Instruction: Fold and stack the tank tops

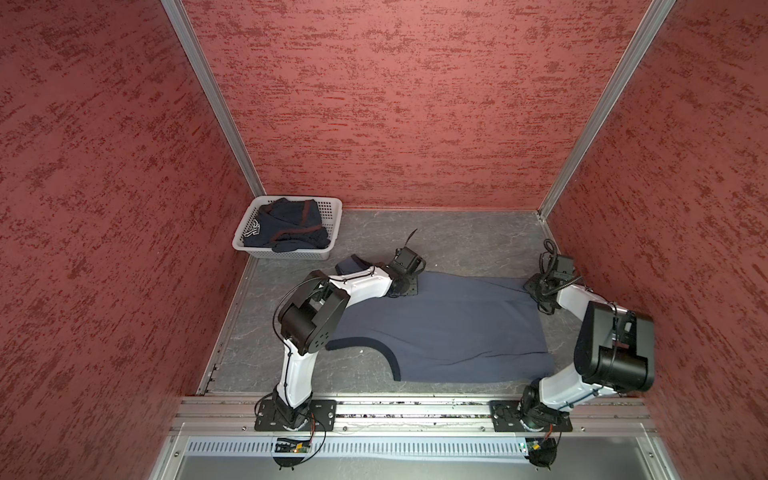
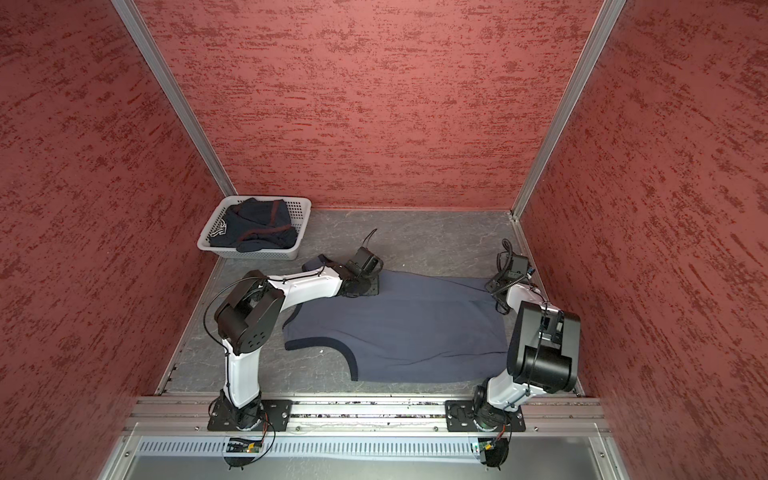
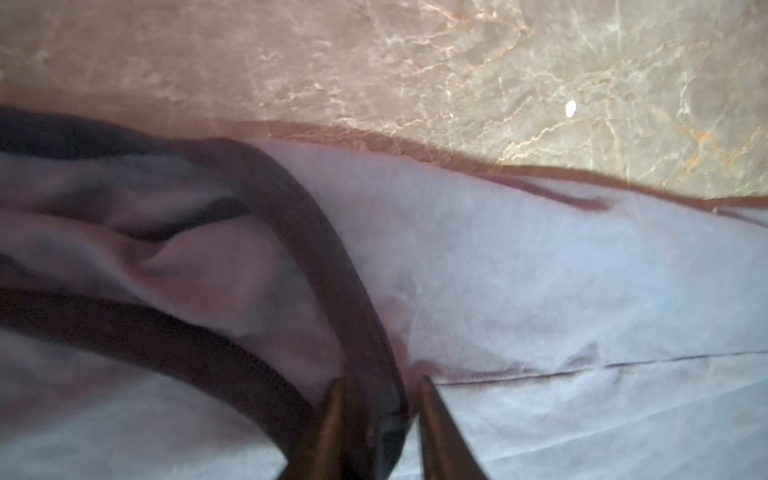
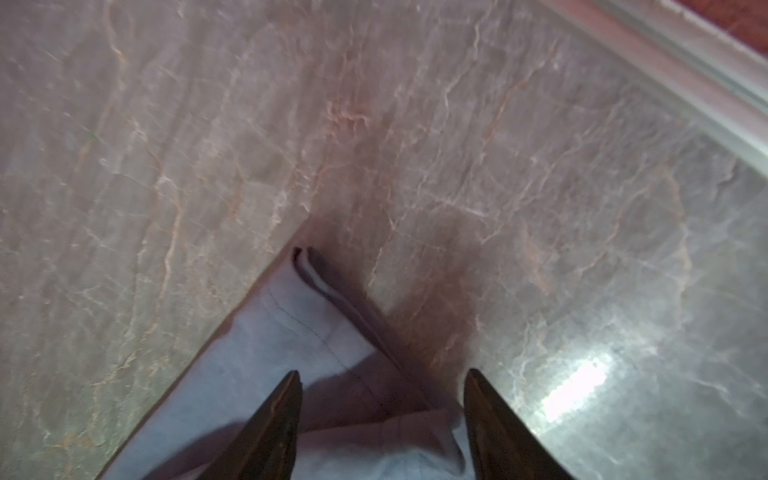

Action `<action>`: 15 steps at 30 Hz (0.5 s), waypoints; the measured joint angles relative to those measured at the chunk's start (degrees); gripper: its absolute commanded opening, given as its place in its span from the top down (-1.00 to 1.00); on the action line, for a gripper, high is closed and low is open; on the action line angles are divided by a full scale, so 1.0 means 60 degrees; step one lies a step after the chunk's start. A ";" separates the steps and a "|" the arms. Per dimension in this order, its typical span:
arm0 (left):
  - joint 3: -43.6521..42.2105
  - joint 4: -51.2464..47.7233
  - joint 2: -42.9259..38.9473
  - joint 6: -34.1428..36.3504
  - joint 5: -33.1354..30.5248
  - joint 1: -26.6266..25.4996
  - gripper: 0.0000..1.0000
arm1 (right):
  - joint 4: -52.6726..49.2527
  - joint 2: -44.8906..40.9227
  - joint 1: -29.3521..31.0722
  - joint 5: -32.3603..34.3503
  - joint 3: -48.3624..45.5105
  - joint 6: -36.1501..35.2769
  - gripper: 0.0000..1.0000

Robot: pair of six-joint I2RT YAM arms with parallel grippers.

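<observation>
Top views both, left to right: white basket (image 1: 286, 254) in far left corner of bench (image 1: 457, 232), with navy top (image 1: 286, 226), maroon-trimmed, bunched inside and not yet folded. Nearer and to the right of it, left end effector (image 3: 380, 384) down on shoulder end of blue top (image 1: 449, 324). From left wrist view: jaws narrow, set astride navy trim (image 3: 316, 249) of an armhole or neck opening. Real pinch or only close to one, cannot tell. Cloth beside that trim rumpled into soft folds.

Blue top itself spread nearly flat across middle of bench, shoulders to the left, hem to the right. Slate-blue, darker edging along the curved armhole at the near side, a few shallow creases, no lettering on show, so probably face down. Strap (image 1: 349, 264) poking out past left arm toward basket.

At far right hem corner (image 4: 299, 291), right end effector (image 4: 382, 372): jaws wide apart, cloth lying between them, nothing pinched.

Judged step: taking hold of far edge of blue top at both ends for a first lengthwise fold toward the near edge. Calls next for closing both sets of jaws on the full thickness of cloth, both layers at the hem, then lifting together and carrying level for a straight landing on the near edge. Risks: catching one layer only, or dragging the whole top along the bench. Navy top and stacking yet to come
</observation>
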 measured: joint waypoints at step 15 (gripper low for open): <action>-0.1577 0.1333 -0.1126 -0.0109 0.0131 0.0000 1.00 | -0.0029 -0.0244 0.0000 -0.0211 -0.0069 -0.0102 0.72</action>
